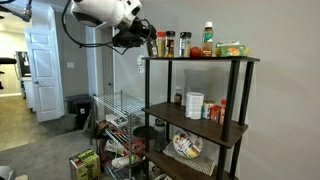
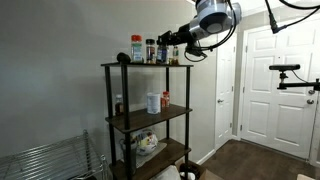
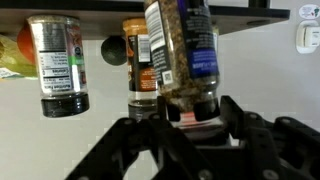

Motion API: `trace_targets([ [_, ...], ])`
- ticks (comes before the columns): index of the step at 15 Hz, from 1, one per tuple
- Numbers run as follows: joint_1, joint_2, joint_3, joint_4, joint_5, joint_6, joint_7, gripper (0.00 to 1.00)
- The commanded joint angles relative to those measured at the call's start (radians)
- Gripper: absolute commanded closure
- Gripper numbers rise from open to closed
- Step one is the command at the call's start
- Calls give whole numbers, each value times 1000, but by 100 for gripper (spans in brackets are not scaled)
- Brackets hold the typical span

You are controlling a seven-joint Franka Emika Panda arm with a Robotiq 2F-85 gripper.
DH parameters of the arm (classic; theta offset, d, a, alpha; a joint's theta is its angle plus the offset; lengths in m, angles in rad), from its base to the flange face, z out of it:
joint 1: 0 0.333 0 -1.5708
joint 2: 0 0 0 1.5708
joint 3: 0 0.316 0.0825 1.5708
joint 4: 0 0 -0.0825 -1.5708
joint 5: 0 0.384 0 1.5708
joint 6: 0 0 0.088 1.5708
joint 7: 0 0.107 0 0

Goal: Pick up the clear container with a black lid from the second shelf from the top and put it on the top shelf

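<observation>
Clear container with a black lid (image 3: 180, 55), a narrow jar of dark brownish seeds with a blue label, sits between the fingers of the black pincer (image 3: 188, 112), which is closed on its lid end. It is up at the level of the top shelf (image 3: 100, 6) and tilted in the wrist view; whether its base touches the board I cannot tell.

That view stands upside down, with the dark board along its top edge. From the left it shows a green and yellow packet (image 3: 10, 50), a clear jar with a white label and black cap (image 3: 60, 65), a round black item (image 3: 113, 50), and an orange-labelled jar (image 3: 140, 65) just behind the held one. Past these are bare white wall and a small white wall control (image 3: 307, 38).

In an exterior view, left to right, come a white panelled door (image 1: 45, 70), a chrome wire rack (image 1: 115, 115) and the white robot arm (image 1: 100, 12) reaching in from the upper left. The pincer (image 1: 148, 42) is at the left end of the top shelf (image 1: 200, 59), followed by a row of spice jars (image 1: 170, 44), a green-labelled bottle (image 1: 208, 38) and packets (image 1: 232, 49). Below, the second shelf from the top (image 1: 195, 125) carries a white cylindrical tub (image 1: 194, 105) with small red-lidded jars (image 1: 217, 110) just beside it.

In an exterior view the black-framed shelf unit (image 2: 105, 110) stands at the left. The pincer (image 2: 174, 47) meets the top shelf (image 2: 140, 66) at its right end, and a white door (image 2: 270, 80) is at the right.
</observation>
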Motion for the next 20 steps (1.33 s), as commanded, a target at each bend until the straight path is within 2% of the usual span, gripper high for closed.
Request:
trace_targets([
  [1, -12, 17, -2, 39, -71, 33, 91, 69],
  [5, -35, 22, -17, 44, -130, 58, 156, 69],
  [8, -44, 44, -29, 70, -115, 69, 180, 69],
  [15, -52, 160, -50, 177, -117, 136, 310, 69],
  [20, -47, 229, -62, 216, -132, 188, 348, 69],
])
